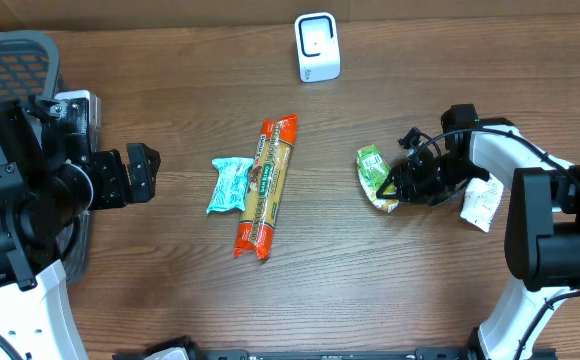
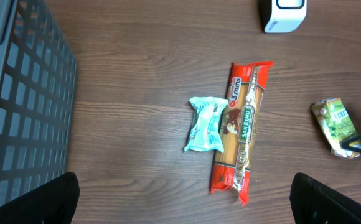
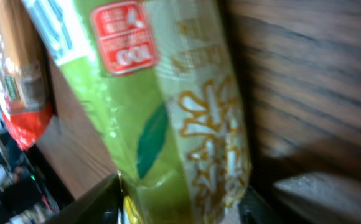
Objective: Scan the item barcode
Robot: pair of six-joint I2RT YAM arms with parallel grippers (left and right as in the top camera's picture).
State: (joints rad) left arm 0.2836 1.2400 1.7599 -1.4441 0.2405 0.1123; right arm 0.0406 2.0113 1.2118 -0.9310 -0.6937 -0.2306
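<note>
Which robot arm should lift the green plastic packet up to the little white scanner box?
Right. The right gripper is closing around the green plastic packet, with one finger on each side in its wrist view. The left gripper hangs open far across the table, beside the grey mesh basket.

Table (image 1: 370, 280): pasta (image 1: 266, 185), teal packet (image 1: 230, 185), green packet (image 1: 373, 172), possibly scanner (image 1: 317, 47).

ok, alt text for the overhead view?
Right pincer straddles a green-and-yellow plastic packet on a brown wooden table. Mid-table lie a long orange pasta packet and a small teal wrapper; a white box-shaped scanner stands behind.
</note>
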